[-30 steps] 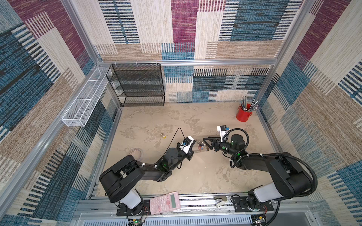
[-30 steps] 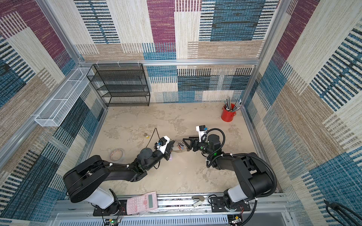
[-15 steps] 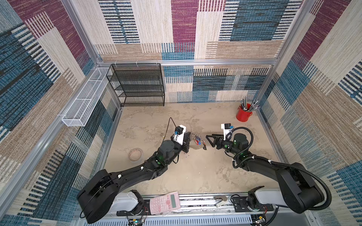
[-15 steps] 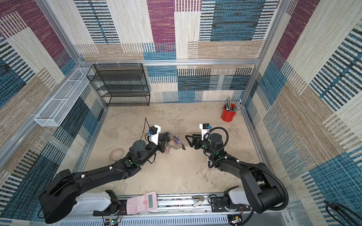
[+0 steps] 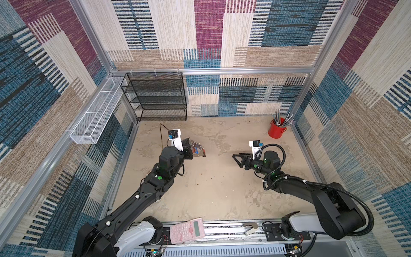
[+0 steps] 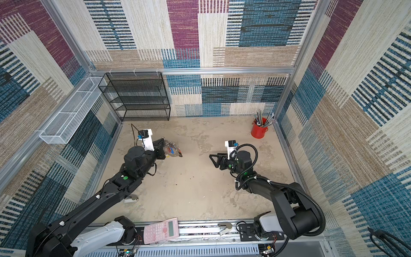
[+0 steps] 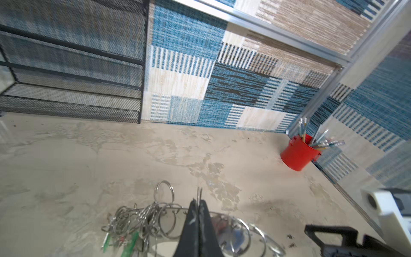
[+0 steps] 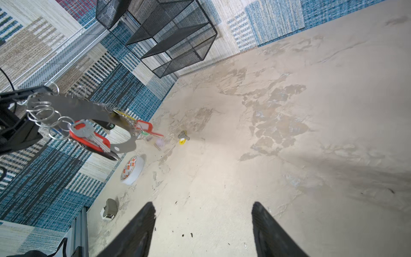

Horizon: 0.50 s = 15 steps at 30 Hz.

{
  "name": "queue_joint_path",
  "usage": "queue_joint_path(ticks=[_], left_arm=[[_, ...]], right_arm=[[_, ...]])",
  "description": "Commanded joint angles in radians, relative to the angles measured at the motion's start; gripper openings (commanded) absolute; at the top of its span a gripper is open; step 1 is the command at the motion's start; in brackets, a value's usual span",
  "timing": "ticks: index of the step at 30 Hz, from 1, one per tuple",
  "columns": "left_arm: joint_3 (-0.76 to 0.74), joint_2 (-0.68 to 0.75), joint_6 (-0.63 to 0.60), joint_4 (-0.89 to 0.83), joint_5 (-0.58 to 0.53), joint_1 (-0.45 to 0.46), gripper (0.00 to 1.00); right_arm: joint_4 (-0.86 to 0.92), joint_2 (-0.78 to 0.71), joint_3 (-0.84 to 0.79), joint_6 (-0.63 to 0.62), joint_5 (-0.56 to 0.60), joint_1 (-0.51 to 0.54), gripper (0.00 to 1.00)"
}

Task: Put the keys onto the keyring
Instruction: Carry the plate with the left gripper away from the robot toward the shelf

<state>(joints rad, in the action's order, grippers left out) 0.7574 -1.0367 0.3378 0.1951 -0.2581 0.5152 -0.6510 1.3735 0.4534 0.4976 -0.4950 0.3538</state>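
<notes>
Left pincer [image 7: 199, 203] clamped on keyring [image 8: 84, 108], upper left; right pincer [image 8: 202, 207] apart, empty; keys [image 8: 183, 136] hang from keyring, all but one loose on tabletop [image 8: 289, 178], not yet threaded

Keyring [image 8: 82, 109]: flat grey metal, dull, smooth; its small rings [image 8: 42, 113] bright polished wire, tags [image 8: 144, 125] glossy red plastic. Table [image 8: 278, 144]: matt beige, rough and blotchy like trowelled plaster. Shelf [image 5: 155, 98]: black metal mesh, matt. Basket [image 5: 93, 120]: white-coated wire mesh. Walls [image 5: 209, 29]: coarse woven cloth. Cup [image 7: 297, 155]: glossy red, smooth. Calculator [image 5: 186, 229]: pink plastic.
</notes>
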Motion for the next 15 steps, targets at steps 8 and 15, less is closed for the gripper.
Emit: queue_joint_path(ticks=[8,15], left_arm=[[0.084,-0.116,-0.024,-0.068,-0.097,-0.172,0.0],[0.072,-0.223,-0.01,0.021,-0.054,-0.269,0.0]], right_arm=[[-0.048,0.043,0.026,0.021,-0.074,0.038,0.71],[-0.046,0.064,0.032,0.015,-0.085,0.057,0.71]])
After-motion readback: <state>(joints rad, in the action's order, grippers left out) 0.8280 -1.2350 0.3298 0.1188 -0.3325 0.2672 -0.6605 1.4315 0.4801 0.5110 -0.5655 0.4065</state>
